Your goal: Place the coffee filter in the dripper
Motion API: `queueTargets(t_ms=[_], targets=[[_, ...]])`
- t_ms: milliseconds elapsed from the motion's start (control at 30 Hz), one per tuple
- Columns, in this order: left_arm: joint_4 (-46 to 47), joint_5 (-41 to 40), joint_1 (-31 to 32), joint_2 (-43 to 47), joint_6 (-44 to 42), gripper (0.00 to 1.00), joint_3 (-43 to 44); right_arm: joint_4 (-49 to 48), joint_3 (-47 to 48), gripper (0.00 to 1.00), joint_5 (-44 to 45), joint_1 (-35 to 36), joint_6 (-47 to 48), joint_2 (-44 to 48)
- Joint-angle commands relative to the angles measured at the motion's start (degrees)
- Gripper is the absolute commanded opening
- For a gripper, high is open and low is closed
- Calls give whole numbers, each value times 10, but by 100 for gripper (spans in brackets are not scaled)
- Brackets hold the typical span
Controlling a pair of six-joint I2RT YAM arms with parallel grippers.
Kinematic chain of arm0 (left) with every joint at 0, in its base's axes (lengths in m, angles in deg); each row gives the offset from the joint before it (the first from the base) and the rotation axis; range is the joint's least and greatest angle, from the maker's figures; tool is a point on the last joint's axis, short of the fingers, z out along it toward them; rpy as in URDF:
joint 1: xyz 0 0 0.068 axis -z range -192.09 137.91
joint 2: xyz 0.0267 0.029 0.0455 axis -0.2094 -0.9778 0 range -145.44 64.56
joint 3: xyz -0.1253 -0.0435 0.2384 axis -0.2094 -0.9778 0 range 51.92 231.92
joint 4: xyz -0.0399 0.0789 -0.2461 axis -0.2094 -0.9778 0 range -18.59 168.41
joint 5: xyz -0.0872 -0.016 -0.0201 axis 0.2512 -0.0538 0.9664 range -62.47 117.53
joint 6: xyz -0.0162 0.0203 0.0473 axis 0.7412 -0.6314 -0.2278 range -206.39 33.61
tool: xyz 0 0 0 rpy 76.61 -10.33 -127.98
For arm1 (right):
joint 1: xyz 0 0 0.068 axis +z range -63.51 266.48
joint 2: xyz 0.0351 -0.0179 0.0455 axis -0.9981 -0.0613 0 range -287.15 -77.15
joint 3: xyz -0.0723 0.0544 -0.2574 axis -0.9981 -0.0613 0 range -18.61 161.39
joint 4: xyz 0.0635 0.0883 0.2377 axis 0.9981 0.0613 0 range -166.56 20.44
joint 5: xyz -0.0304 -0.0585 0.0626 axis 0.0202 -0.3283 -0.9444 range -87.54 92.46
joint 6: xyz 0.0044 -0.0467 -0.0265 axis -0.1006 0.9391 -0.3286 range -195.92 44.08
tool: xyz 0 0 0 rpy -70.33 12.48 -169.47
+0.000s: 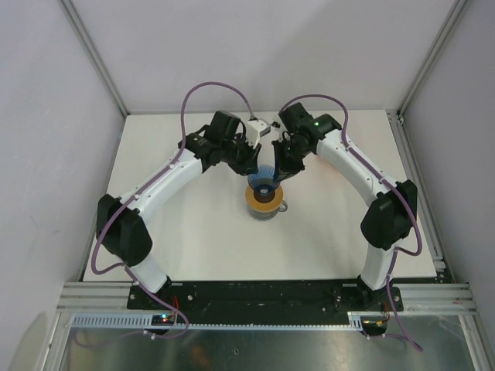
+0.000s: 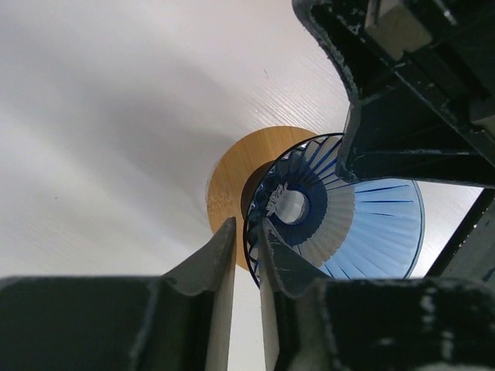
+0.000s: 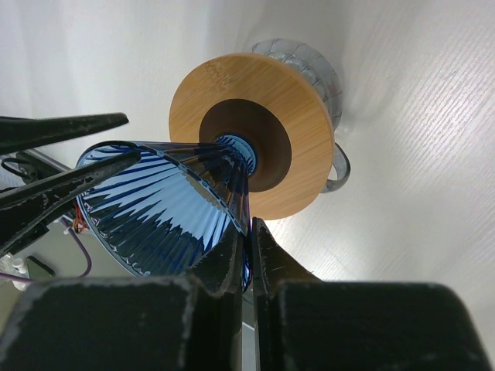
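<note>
The dripper is a dark-blue ribbed translucent cone, standing upright with its narrow tip at the centre hole of a flat orange ring. My right gripper is shut on the wall of the dripper at its rim. My left gripper straddles the opposite rim of the dripper. Its jaws stand narrowly apart, one finger outside and one inside the rim, with a gap showing beside the outer finger. The coffee filter is out of view.
The orange ring lies on top of a grey handled mug in the middle of the white table. Both arms meet above it. Metal frame posts and white walls enclose the table on three sides.
</note>
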Motion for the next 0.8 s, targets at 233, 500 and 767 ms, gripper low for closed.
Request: queueTargets(t_ms=[233, 500, 767], targets=[[5, 24, 0, 3, -23, 1, -27, 13, 14, 0, 6, 2, 12, -17], [5, 12, 0, -8, -24, 0, -54, 5, 8, 0, -2, -3, 14, -21], [-13, 21, -1, -15, -32, 0, -69, 0, 3, 0, -19, -5, 14, -24]])
